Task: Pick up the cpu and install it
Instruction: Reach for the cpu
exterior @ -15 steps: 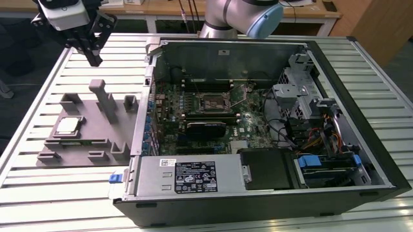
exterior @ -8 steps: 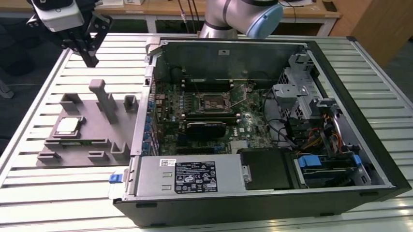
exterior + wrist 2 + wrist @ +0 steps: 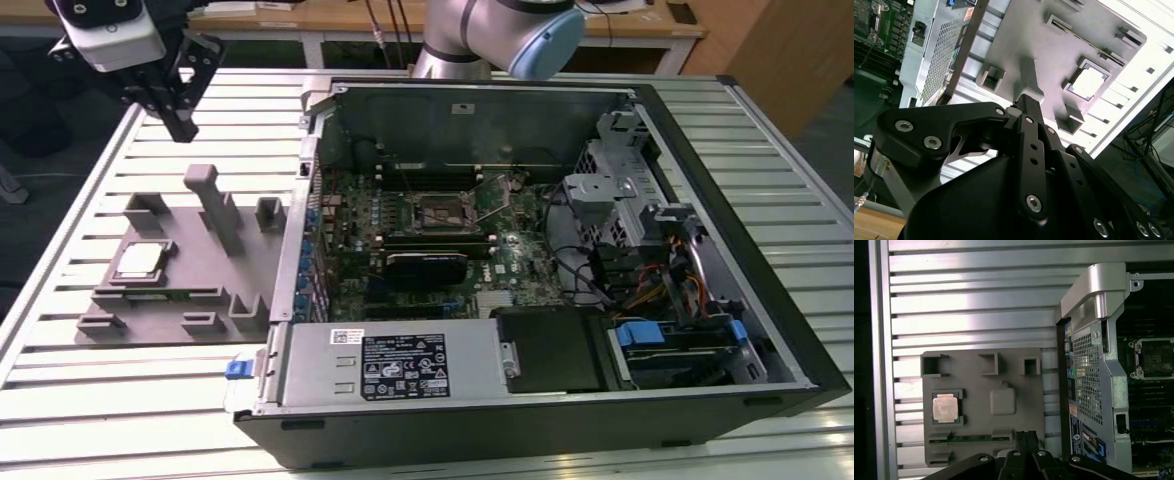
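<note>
The cpu (image 3: pixel 140 262), a small square chip with a silvery lid, lies flat in a recess of the grey plastic tray (image 3: pixel 200 290) at the exterior view's left. Both wrist views show the cpu (image 3: pixel 946 407) (image 3: pixel 1088 82) in that recess. My gripper (image 3: pixel 180 128) hangs high above the table behind the tray, well clear of the chip. Its fingers (image 3: pixel 1020 436) are shut together with nothing between them, as the second wrist view of the gripper (image 3: pixel 1026 98) also shows. The metal-framed socket (image 3: pixel 445 212) sits on the motherboard inside the open case, and the first wrist view shows the socket (image 3: pixel 1155 358) too.
The open computer case (image 3: pixel 747 180) fills the exterior view's middle and right, its metal side wall (image 3: pixel 1094 370) next to the tray. A tall grey post (image 3: pixel 203 195) and smaller blocks rise from the tray. Everything stands on a slatted metal table (image 3: pixel 120 400).
</note>
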Robot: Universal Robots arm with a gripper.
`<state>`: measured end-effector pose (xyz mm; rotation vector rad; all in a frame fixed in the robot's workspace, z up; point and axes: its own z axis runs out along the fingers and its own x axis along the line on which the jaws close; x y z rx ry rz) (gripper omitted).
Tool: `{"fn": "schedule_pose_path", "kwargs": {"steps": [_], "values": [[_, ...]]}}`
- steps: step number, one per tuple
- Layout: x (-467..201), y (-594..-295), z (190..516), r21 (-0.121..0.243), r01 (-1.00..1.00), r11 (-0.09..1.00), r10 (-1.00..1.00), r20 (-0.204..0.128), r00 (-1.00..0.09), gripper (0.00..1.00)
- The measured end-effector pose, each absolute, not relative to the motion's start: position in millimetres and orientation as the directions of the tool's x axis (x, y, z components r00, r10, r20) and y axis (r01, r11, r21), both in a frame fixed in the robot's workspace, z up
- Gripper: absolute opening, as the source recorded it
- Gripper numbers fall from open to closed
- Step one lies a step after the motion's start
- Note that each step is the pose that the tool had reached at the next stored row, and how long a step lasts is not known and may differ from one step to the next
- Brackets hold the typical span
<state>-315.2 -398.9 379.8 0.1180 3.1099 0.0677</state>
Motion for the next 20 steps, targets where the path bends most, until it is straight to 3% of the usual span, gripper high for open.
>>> {"fn": "schedule_pose_path", "kwargs": {"steps": [20], "values": [[-329.3,-398.8,368.0,0.045,0.075,0.996,0.076,-0.027,-0.997,0.11]]}}
